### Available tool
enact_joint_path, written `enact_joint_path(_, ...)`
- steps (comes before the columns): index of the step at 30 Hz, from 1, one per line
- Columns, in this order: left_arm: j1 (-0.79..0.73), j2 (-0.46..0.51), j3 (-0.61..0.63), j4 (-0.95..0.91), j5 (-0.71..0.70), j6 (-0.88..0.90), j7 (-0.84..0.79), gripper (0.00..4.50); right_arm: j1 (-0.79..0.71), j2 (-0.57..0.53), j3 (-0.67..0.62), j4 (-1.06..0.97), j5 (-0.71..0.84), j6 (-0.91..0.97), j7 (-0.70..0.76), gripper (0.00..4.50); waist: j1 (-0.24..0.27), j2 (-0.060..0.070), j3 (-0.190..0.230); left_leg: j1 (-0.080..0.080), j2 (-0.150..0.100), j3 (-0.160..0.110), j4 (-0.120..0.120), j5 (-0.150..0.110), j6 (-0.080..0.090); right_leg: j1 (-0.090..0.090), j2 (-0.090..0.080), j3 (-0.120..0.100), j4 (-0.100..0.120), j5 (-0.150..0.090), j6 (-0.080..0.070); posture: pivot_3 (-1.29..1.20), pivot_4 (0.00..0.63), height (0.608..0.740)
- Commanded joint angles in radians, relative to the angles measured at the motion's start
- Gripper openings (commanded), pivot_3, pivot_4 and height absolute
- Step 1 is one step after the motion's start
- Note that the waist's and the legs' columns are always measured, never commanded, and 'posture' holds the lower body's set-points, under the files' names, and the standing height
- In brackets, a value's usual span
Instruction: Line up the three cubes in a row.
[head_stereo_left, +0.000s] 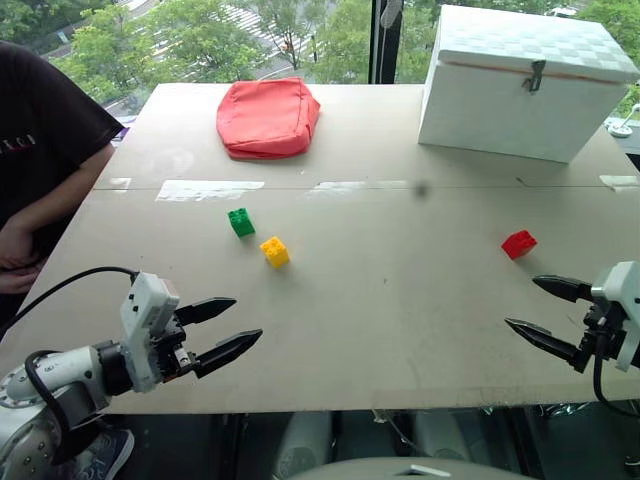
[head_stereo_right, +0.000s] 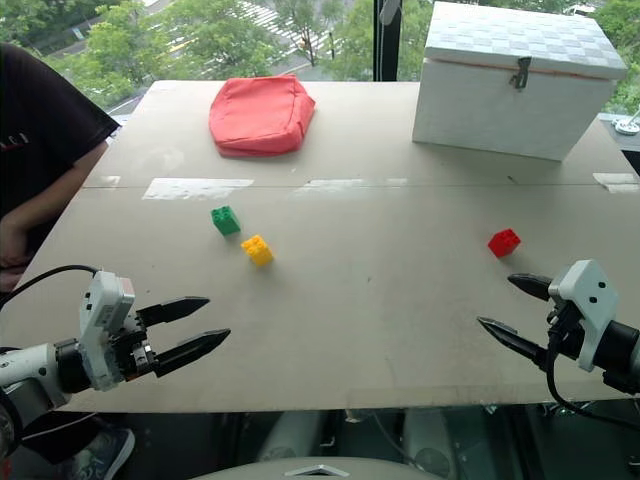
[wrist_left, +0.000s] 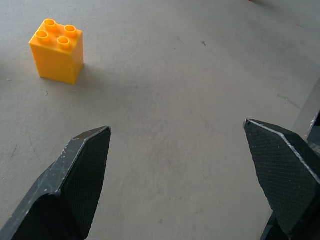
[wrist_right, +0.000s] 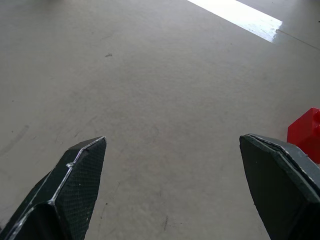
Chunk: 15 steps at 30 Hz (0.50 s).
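Low over the table, left gripper (head_stereo_left: 234, 322) and right gripper (head_stereo_left: 528, 307) point inward, both released.

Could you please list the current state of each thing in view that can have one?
green cube: upright on the table, studs up, free, close to the yellow one.
yellow cube: upright, studs up, free.
red cube: on the table, far off to the right, free.
white box: lid shut, latch down.
red cushion: lying flat.
left end effector: open, empty.
right end effector: open, empty.
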Motion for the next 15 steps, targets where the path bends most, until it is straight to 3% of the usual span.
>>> enact_joint_path(1,-0.043,0.003,0.015,-0.012,-0.006,0.003,0.001,4.35,-0.009,0.018,0.001,-0.028,-0.003,-0.004,-0.031,4.38,0.000,0.000,0.000,0.000,0.000,0.000,0.000,0.000,0.000,0.000,0.000,0.000,0.000,0.000,0.000,0.00,0.150,0.740)
enact_joint_path(8,-0.192,-0.070,-0.012,-0.031,-0.127,0.104,0.149,4.35,-0.070,0.069,0.060,-0.042,-0.040,0.019,-0.160,4.38,0.001,-0.002,0.001,0.000,0.000,0.001,0.001,-0.001,0.001,0.000,0.001,0.000,0.000,0.000,0.001,0.00,0.150,0.740)
enact_joint_path(15,-0.226,-0.006,-0.105,-0.130,-0.026,0.054,0.055,4.35,-0.236,0.063,0.068,-0.010,0.026,0.216,-0.316,4.38,-0.001,-0.003,0.002,0.002,0.000,0.003,0.002,-0.001,0.000,0.000,0.002,0.001,0.002,0.000,0.000,0.00,0.150,0.740)
